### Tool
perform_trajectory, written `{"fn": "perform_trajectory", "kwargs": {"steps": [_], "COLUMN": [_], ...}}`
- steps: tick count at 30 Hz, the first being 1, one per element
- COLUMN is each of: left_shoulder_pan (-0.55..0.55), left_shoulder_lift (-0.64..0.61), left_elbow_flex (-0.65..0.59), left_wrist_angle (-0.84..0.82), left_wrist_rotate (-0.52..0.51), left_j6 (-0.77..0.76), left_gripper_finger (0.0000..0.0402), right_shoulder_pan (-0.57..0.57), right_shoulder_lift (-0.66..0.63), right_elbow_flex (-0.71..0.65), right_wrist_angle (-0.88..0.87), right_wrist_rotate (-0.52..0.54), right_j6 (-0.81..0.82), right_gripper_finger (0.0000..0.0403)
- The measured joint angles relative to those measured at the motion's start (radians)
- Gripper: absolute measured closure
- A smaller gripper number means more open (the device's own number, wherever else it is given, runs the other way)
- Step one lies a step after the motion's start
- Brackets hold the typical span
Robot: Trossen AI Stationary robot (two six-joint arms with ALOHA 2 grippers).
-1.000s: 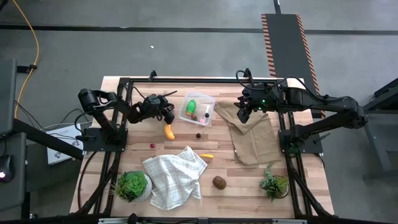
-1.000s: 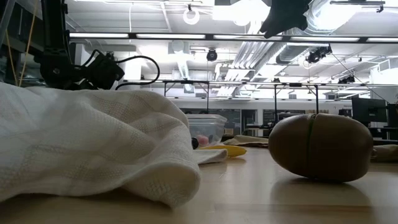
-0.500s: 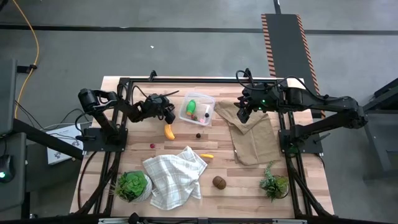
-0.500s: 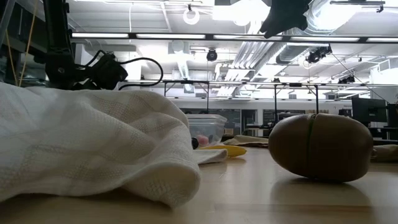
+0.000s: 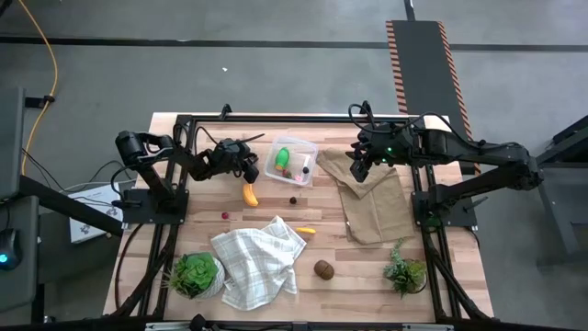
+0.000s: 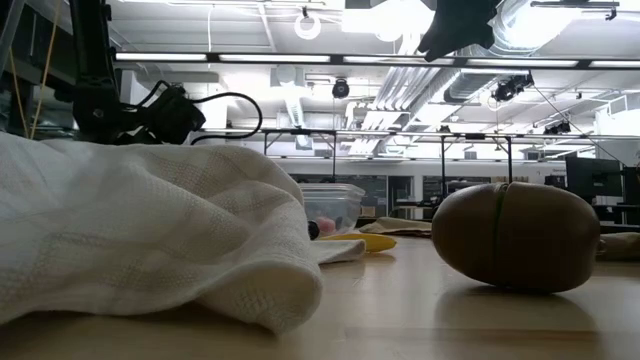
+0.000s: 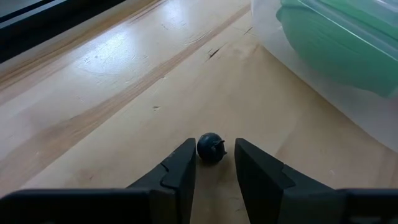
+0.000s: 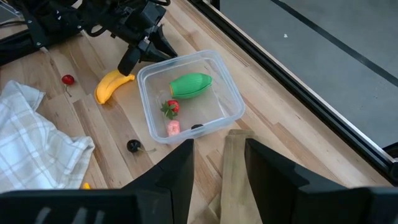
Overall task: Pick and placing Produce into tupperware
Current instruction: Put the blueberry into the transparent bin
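In the left wrist view a small dark berry [image 7: 211, 148] lies on the table between the fingertips of my left gripper [image 7: 212, 154], which is low and open. It is beside the clear tupperware [image 5: 310, 150], near its left corner. My left gripper [image 5: 250, 173] is just beyond the yellow banana [image 5: 249, 194]. The tupperware holds a green piece [image 8: 190, 84], a strawberry [image 8: 171, 107] and a pink piece [image 8: 173, 127]. My right gripper [image 8: 217, 155] hangs open and high over the brown cloth [image 5: 372, 202], with nothing between its fingers. My left gripper slants down toward the table with one finger [image 7: 181, 163] on each side of the dark berry, which rests on the wood. The berry sits close to one fingertip, but I cannot tell whether either finger touches it.
On the table lie another dark berry [image 5: 293, 199], a red berry [image 5: 224, 216], a small yellow piece [image 5: 306, 230] and a brown kiwi [image 5: 323, 268]. A white checked cloth [image 5: 257, 262] lies crumpled near the front. Potted plants [image 5: 195, 274] [image 5: 404, 272] stand at both front corners.
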Motion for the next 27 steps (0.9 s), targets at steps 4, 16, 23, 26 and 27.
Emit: {"fn": "perform_trajectory", "kwargs": {"steps": [4, 16, 23, 26, 27], "left_shoulder_pan": [0.000, 0.000, 0.000, 0.000, 0.000], "left_shoulder_lift": [0.000, 0.000, 0.000, 0.000, 0.000], "left_elbow_flex": [0.000, 0.000, 0.000, 0.000, 0.000], "left_wrist_angle": [0.000, 0.003, 0.004, 0.004, 0.004], "left_wrist_rotate": [0.000, -0.010, -0.011, -0.004, -0.003], "left_j6": [0.000, -0.007, -0.007, -0.008, -0.008], "left_gripper_finger": [0.0302, 0.0303, 0.0308, 0.0327, 0.0336], "right_shoulder_pan": [0.000, 0.000, 0.000, 0.000, 0.000], "right_shoulder_lift": [0.000, 0.000, 0.000, 0.000, 0.000], "right_elbow_flex": [0.000, 0.000, 0.000, 0.000, 0.000], "right_wrist_angle": [0.000, 0.000, -0.001, -0.001, -0.001], "right_wrist_rotate": [0.000, 0.000, 0.000, 0.000, 0.000], "right_j6": [-0.002, -0.002, -0.002, -0.002, -0.002], "right_gripper_finger": [0.0269, 0.0269, 0.0269, 0.0269, 0.0269]}}
